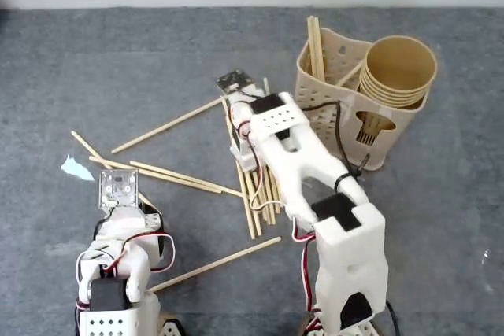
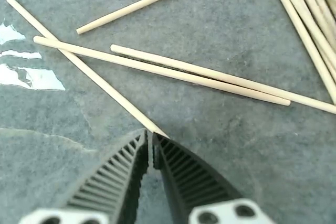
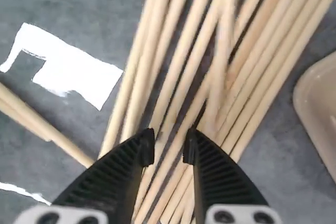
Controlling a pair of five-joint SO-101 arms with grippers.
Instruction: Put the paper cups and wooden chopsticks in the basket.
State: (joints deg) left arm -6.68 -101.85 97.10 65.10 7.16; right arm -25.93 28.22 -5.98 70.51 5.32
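- Right gripper (image 3: pixel 168 148) hung narrowly spread over the chopstick pile (image 3: pixel 210 77) — one stick between its tips.
- Left gripper (image 2: pixel 152 142) was pressed together, empty.
- Paper cups (image 1: pixel 398 68) sat in the basket (image 1: pixel 315 76), two o'clock of the pile.
- Chopsticks step was in hand; next likely needed a firm pinch, then a lift.
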